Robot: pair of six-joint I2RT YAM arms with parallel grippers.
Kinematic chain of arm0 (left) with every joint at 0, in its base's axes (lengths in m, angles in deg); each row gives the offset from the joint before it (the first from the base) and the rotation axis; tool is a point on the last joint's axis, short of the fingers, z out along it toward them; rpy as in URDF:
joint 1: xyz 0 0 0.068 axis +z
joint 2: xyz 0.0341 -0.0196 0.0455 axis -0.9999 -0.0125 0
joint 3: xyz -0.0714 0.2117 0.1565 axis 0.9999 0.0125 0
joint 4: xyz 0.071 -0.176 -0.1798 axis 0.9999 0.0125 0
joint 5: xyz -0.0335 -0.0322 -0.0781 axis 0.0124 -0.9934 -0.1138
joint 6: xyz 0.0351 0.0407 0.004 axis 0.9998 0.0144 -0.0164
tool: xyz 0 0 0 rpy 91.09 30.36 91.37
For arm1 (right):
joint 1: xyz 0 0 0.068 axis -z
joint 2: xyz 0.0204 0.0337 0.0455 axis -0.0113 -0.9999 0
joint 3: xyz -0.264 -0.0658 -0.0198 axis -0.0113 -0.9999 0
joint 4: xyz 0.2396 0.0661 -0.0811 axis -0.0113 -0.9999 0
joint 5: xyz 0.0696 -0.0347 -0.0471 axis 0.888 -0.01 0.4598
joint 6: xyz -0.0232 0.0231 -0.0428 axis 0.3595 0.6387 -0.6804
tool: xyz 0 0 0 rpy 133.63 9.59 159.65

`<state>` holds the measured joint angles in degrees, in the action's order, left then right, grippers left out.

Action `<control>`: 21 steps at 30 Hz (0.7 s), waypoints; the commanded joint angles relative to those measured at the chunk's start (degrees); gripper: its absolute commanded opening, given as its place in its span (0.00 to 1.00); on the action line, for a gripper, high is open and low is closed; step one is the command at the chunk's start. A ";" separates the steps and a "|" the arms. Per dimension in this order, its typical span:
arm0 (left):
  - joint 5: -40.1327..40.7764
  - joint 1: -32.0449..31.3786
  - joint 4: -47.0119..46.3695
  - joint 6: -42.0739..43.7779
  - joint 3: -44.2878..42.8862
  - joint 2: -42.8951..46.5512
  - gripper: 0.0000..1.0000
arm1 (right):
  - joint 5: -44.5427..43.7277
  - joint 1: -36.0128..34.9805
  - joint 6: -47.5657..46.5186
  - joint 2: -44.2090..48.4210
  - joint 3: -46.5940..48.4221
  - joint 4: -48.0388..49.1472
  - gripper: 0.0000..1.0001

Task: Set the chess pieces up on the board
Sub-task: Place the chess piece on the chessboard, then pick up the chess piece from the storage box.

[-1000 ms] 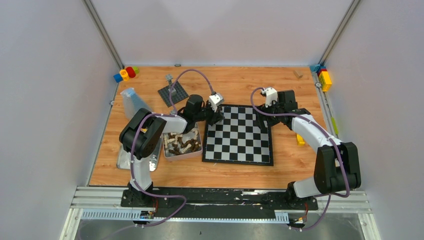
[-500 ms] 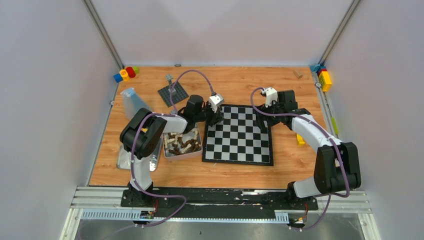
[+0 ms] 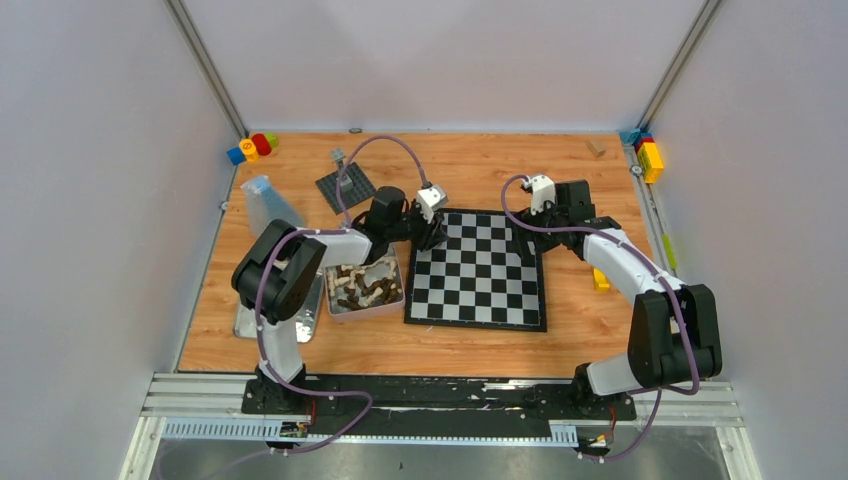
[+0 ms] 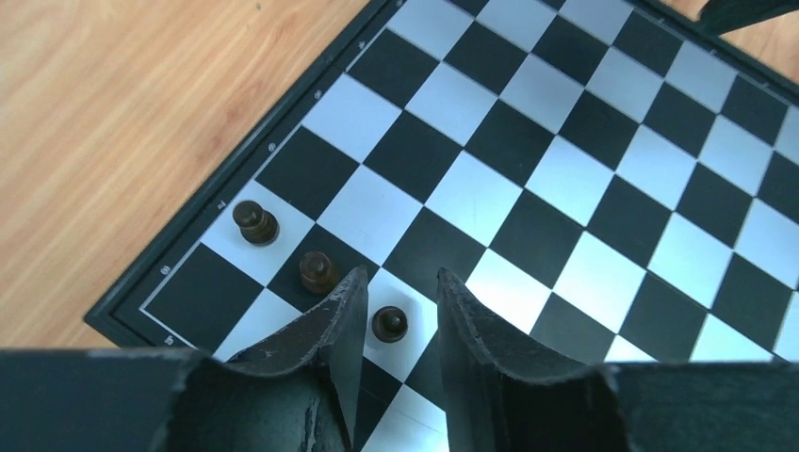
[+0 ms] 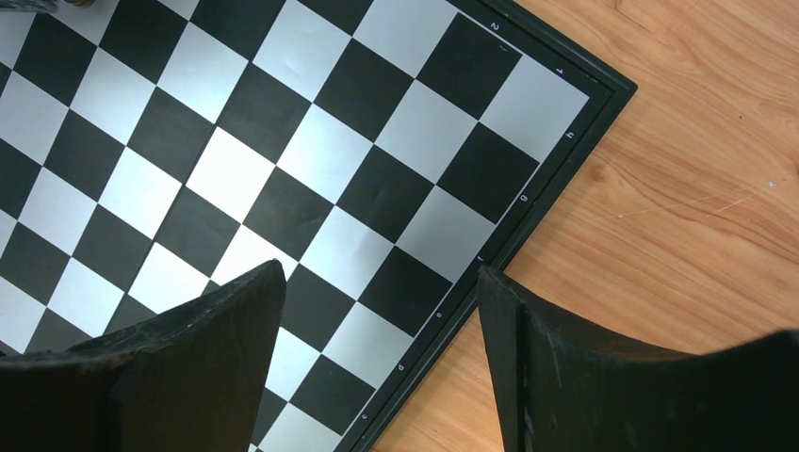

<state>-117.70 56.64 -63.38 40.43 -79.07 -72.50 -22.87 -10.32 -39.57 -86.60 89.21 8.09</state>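
The only writing stands on the black border of the board [image 5: 603, 94]: tiny white coordinate marks [image 5: 523, 198] printed beside the edge squares. In the right wrist view one mark [image 5: 497, 25] near the top edge looks like a "2"; the rest along that border are too small to read. The left wrist view shows similar border marks [image 4: 166, 270], also illegible.
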 commanded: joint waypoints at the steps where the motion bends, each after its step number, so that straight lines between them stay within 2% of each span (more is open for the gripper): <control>1: -1.78 -0.16 1.76 2.39 -1.07 7.09 0.42 | 0.11 0.22 -0.75 0.87 0.16 1.42 0.75; 3: -2.43 -0.07 6.28 3.60 -2.57 8.72 0.42 | 0.12 0.14 -0.74 0.84 0.16 1.39 0.75; 8: -0.96 2.22 29.58 7.44 -9.30 10.82 0.42 | 0.20 0.20 -0.79 0.95 0.24 1.44 0.75; 17: 8.27 8.10 63.59 21.13 -14.59 18.50 0.42 | 0.23 0.13 -1.01 1.54 0.32 1.44 0.75; 21: 13.71 8.62 72.71 26.37 -13.40 20.64 0.42 | 0.26 0.15 -1.09 1.40 0.33 1.37 0.75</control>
<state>-109.54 65.36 -6.40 58.41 -91.70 -55.15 -22.93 -10.32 -39.61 -86.60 89.21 8.09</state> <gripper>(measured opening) 0.418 0.754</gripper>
